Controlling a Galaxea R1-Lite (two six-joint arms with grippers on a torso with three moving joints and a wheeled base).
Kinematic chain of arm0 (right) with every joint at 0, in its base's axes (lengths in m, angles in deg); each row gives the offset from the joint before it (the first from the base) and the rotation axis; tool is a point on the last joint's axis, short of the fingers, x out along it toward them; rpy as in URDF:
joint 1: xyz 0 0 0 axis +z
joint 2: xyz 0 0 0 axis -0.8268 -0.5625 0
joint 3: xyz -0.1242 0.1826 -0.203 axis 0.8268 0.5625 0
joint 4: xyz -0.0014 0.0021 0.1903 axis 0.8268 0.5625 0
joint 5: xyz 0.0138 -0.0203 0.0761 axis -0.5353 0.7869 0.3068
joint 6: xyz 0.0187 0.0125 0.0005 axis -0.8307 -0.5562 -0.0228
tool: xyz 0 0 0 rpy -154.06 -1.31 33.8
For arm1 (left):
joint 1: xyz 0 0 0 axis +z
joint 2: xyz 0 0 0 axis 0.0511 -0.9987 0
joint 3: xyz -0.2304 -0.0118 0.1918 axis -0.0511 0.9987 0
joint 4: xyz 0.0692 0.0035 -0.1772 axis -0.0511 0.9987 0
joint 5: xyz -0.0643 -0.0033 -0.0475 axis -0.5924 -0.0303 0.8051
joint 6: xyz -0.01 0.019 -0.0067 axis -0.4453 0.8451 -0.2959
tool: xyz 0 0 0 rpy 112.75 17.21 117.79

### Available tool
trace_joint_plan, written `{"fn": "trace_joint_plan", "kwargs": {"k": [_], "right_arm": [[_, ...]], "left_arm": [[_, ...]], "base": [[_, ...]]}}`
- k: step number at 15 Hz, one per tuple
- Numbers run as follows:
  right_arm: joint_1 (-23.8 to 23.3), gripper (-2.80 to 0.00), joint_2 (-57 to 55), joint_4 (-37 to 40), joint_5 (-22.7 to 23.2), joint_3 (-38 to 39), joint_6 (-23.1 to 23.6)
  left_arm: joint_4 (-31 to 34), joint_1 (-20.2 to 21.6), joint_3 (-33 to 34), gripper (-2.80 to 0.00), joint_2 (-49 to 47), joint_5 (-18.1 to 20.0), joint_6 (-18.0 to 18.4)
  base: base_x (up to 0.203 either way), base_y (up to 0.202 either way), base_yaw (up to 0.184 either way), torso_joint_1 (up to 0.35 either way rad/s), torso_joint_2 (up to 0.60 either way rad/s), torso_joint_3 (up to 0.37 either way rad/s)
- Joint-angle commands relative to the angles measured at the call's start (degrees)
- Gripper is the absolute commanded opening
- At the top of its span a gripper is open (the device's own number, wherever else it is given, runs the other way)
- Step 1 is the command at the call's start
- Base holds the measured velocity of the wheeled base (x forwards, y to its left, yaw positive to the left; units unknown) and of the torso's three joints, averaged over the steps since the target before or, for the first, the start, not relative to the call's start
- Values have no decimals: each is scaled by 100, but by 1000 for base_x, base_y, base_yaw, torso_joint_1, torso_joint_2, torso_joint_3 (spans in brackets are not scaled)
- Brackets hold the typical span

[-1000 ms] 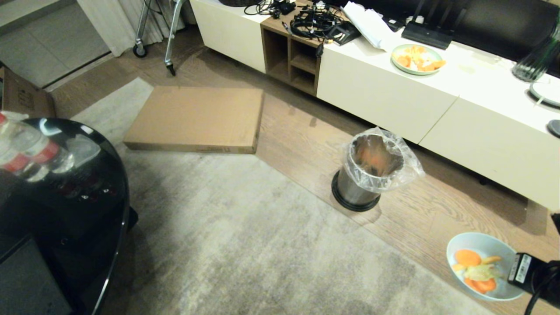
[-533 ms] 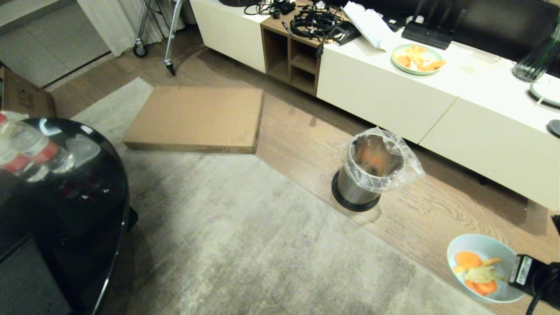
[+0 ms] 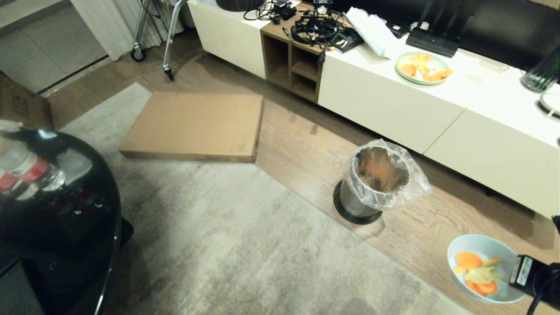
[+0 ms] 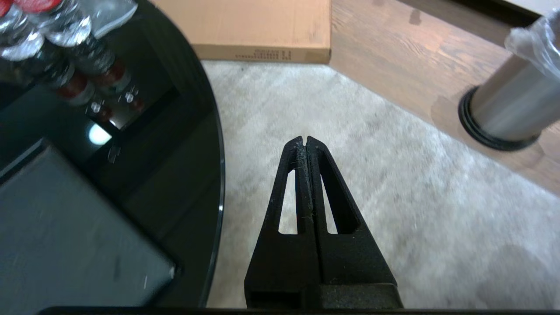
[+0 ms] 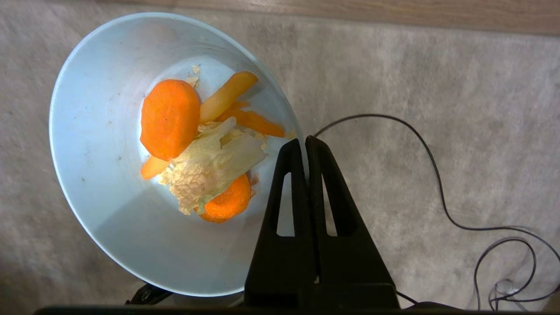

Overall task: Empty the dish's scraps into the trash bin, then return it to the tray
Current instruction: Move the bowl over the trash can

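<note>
Head view: right gripper (image 3: 512, 270) at near right corner, clamped onto the rim of the dish (image 3: 481, 249), held up off the floor. Dish is tipped only slightly, with the scraps (image 3: 477, 273) inside it: orange slices plus a pale leafy bit. Right wrist view shows the same grip: right gripper (image 5: 305, 141) has its two black fingers (image 5: 291, 183) pinched together on the dish (image 5: 100, 175) rim, one inside and one outside. Scraps (image 5: 197, 144) sit on the bottom of the bowl. A thin black cable (image 5: 433, 175) trails over the grey rug (image 5: 415, 78) under it.

Trash bin (image 3: 372, 183) stands on the wood floor (image 3: 297, 131) far-left of the dish, well apart from it; clear bag liner folded over its rim, some orange visible inside. White cabinet (image 3: 393, 105) runs along the far side, with a pale-green plate (image 3: 422, 68) of orange pieces on top. Flat cardboard box (image 3: 194, 127) lies on the floor left of the bin. Black round table (image 3: 65, 205) with bottles at near left.

Left wrist view: left gripper (image 4: 305, 139) fully closed, nothing in it, hanging over the rug beside the black table (image 4: 175, 144); trash bin (image 4: 507, 113) to its right. Tray can't be clearly made out.
</note>
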State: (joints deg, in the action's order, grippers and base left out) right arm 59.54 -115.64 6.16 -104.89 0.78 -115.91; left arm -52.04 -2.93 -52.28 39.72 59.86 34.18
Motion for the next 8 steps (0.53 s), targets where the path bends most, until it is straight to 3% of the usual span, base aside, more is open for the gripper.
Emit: {"fn": "trace_joint_plan", "kwargs": {"k": [1, 8], "right_arm": [[1, -280, 10, -2, -17, 12, -13], [1, -280, 36, 16, -17, 21, -13]], "left_arm": [[-2, 0, 0, -280, 2, -4, -2], [-9, 0, 0, -280, 2, 3, -2]], "base": [[184, 0, 2, 2, 2, -1], [182, 0, 2, 1, 2, 1]]}}
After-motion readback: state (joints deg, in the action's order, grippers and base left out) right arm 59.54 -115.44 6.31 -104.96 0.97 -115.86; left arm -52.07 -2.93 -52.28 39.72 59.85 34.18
